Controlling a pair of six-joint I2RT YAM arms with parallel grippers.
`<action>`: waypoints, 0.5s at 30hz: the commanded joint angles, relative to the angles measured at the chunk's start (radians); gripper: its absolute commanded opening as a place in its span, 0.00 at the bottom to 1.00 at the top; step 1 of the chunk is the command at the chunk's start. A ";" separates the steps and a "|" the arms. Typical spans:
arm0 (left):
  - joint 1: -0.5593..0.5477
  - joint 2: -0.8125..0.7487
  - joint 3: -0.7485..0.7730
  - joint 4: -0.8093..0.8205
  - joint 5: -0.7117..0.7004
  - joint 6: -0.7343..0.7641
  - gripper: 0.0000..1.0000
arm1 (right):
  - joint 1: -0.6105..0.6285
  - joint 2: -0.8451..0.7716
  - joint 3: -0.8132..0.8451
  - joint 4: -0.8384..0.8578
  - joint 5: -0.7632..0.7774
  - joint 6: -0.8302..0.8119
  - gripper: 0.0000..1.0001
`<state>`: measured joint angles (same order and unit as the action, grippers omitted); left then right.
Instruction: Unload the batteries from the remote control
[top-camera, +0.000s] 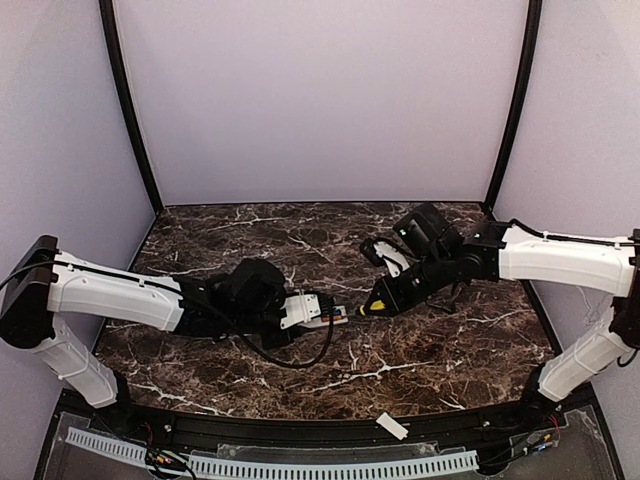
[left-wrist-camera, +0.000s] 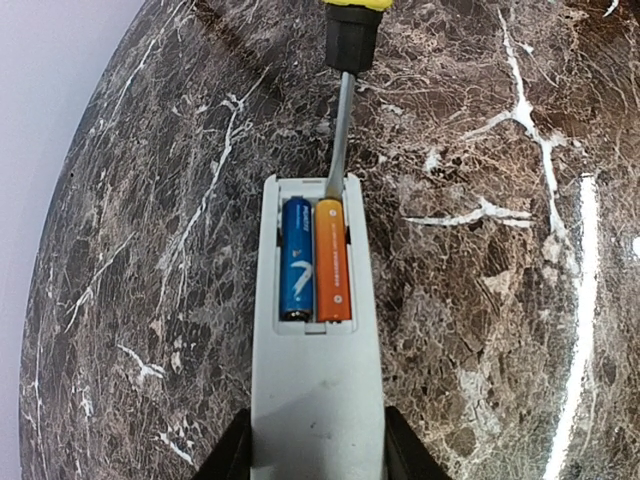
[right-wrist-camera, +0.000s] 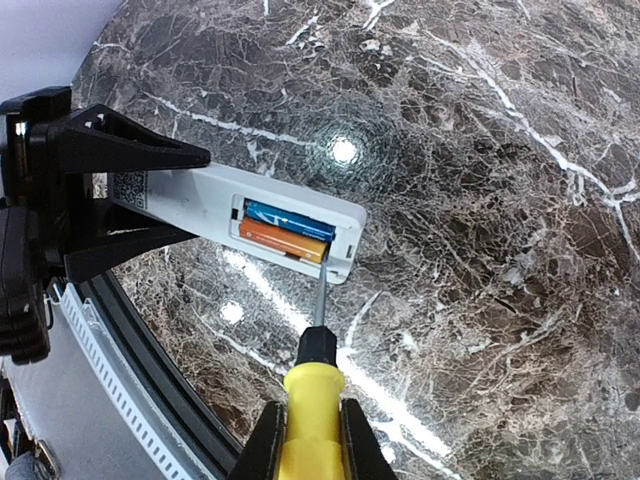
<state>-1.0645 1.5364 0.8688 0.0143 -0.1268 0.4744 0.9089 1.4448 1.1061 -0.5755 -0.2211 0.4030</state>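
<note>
I'm pinching the slim white plastic remote control (left-wrist-camera: 315, 400) over the dark marble counter (left-wrist-camera: 480, 350) in my left fingers (left-wrist-camera: 232, 455), right fingers (right-wrist-camera: 262, 445) clamping a yellow-handled screwdriver (right-wrist-camera: 312, 420), prying at the end of its small orange and blue cylindrical batteries (left-wrist-camera: 330, 265), probably light and slippery.

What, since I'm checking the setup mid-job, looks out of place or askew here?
Only the small white cover plate: it lies askew at the near edge of the table, away from the open remote control. Both batteries sit straight in their bay; nothing looks spilled or damaged.

White remote control (left-wrist-camera: 315, 400), orange and blue batteries (left-wrist-camera: 333, 262).
</note>
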 joint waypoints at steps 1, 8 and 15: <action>-0.011 -0.055 -0.016 0.146 0.051 0.003 0.00 | -0.004 -0.076 -0.076 0.295 -0.288 -0.009 0.00; -0.011 -0.062 -0.022 0.149 0.056 0.005 0.00 | -0.048 -0.095 -0.143 0.391 -0.399 0.002 0.00; -0.011 -0.064 -0.024 0.153 0.055 0.005 0.00 | -0.056 -0.089 -0.162 0.432 -0.426 0.012 0.00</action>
<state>-1.0649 1.5063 0.8349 0.0261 -0.1150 0.4789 0.8249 1.3788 0.9409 -0.3817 -0.4080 0.4080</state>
